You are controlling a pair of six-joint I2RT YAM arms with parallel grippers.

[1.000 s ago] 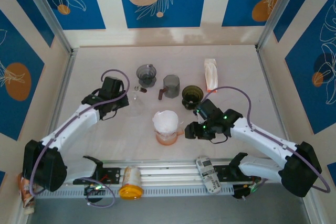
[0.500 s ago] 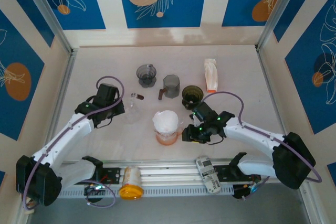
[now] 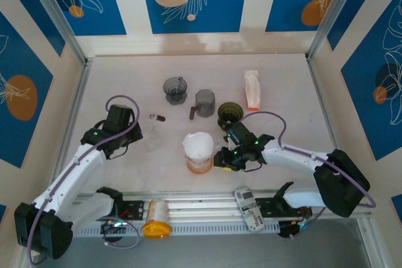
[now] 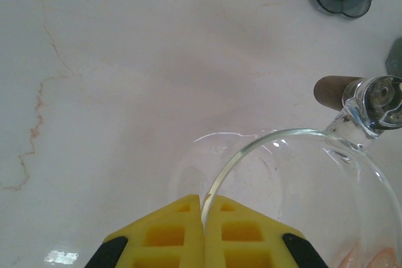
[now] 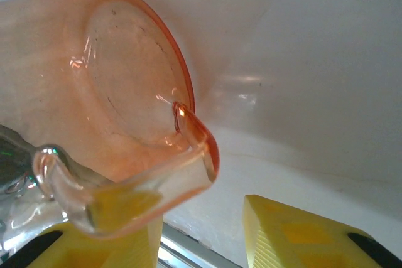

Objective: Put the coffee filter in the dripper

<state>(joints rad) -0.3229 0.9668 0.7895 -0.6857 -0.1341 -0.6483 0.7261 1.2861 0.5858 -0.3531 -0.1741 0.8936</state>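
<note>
Leftward both arms have gone in the last second. The left hand (image 4: 202, 200) has drawn back toward the near left of the desk (image 3: 125, 73), and the right hand (image 5: 204, 214) has slid up against the pink dripper (image 5: 125, 67) with its fingers narrowing.

The left hand is clenched, its yellow fingers (image 4: 169, 236) pinched on the rim of a clear glass pot (image 4: 301, 199). A brown knob (image 4: 333, 91) sticks out at the pot's far side.

The right hand is not yet closed. Its two fingers stand apart at the dripper's handle (image 5: 144, 180), which lies over the left one with a gap before the right one.

From above, the white coffee filter (image 3: 198, 144) stands in the mouth of the pink dripper, at mid-desk just left of the right hand. Behind it are a grey dripper (image 3: 176, 89), a grey cup (image 3: 205, 101), a dark dripper (image 3: 230, 115) and a white packet (image 3: 252, 89). Two bottles (image 3: 156, 219) lie on the rail at the near edge.
</note>
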